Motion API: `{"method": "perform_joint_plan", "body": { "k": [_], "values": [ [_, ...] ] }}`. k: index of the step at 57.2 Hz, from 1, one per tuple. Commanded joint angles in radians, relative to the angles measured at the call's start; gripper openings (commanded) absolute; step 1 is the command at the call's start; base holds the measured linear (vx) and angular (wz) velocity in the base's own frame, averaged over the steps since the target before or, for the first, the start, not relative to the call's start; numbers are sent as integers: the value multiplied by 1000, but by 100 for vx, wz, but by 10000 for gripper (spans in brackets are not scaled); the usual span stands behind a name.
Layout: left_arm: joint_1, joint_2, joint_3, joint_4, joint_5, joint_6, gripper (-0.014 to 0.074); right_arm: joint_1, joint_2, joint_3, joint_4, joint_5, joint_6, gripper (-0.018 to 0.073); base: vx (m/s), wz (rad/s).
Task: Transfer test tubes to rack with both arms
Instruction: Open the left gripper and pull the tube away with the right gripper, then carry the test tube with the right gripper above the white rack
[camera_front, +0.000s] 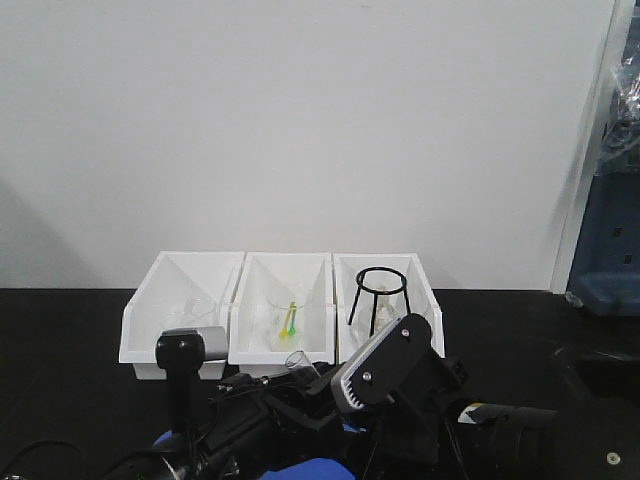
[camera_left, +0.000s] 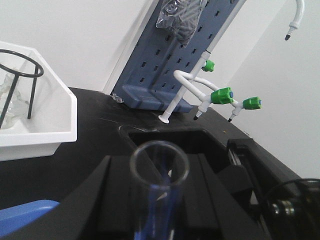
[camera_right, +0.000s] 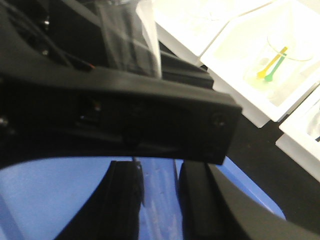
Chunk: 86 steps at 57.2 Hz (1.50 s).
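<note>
A clear test tube (camera_left: 159, 165) stands upright between the black fingers (camera_left: 115, 200) of my left gripper (camera_left: 159, 202), which is shut on it. Its open rim (camera_front: 297, 358) shows just above the arms in the front view. In the right wrist view the left gripper crosses as a black bar, with the same tube (camera_right: 131, 42) rising behind it. The tube's lower part fills the narrow gap of my right gripper (camera_right: 159, 200), whose fingers (camera_right: 200, 205) press it from both sides above the blue tray (camera_right: 60, 200). The rack is out of view.
Three white bins (camera_front: 145, 300) line the back wall: a beaker with yellow-green stirrers (camera_front: 290, 318) in the middle one, a black tripod ring (camera_front: 380, 295) in the right one. A blue pegboard (camera_left: 170, 65), white taps (camera_left: 222, 95) and a sink recess (camera_left: 170, 135) lie to the right.
</note>
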Motion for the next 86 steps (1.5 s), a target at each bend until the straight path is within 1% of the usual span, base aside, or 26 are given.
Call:
{"method": "perform_joint_plan", "body": {
  "k": [1,7,11,22,28,35,46,49,53,56,59,65,70,74,77,82,86],
  "values": [
    [-4,-39,-32,-6,-93,-12,365,-4,-24,-37,21,-59,-1,-12,0,0],
    [-4,-39,-32,-6,-123,-12,447,-4,-24,-37,22,-67,8,-11,0,0],
    [-4,-41,-32,-9,-138,-11,478,-5,-24,-37,22,-85,26,-10,0,0],
    [-4,-52,-30,-9,-158,4,484,-9,-24,-36,15,-185,42,-7,0,0],
    [0,-63,-28,-9,-165,13,484,-54,-24,-36,22,-185,57,-7,0,0],
    [8,-81,-28,-10,-149,39,484,-164,-30,-36,22,-166,82,-7,0,0],
    [8,-104,-28,-16,-96,127,484,-370,-105,-36,19,-132,81,-7,0,0],
    [8,-107,-28,-16,-80,130,484,-423,-146,-36,20,-118,82,-7,0,0],
    [8,-107,-28,-16,-75,130,484,-505,-210,-16,49,-115,84,-7,0,0],
    [8,-107,-28,-16,-75,130,484,-552,-264,22,72,-133,80,-7,0,0],
    [8,-107,-28,-16,-75,130,484,-598,-329,78,75,-173,72,-7,0,0],
    [8,-107,-28,-16,-75,130,484,-658,-449,193,75,-254,66,-7,0,0],
    [8,-107,-28,-16,-75,130,484,-668,-526,290,75,-274,79,-7,0,0],
    [8,-107,-28,-16,-75,130,483,-653,-556,340,76,-283,88,-7,0,0],
    [8,-107,-28,-16,-75,130,483,-639,-563,371,87,-324,107,-7,0,0],
    [8,-107,-28,-16,-75,130,483,-628,-559,408,97,-403,191,-7,0,0],
    [8,-107,-28,-16,-76,130,483,-629,-559,416,50,-423,269,-7,0,0]
  ]
}}
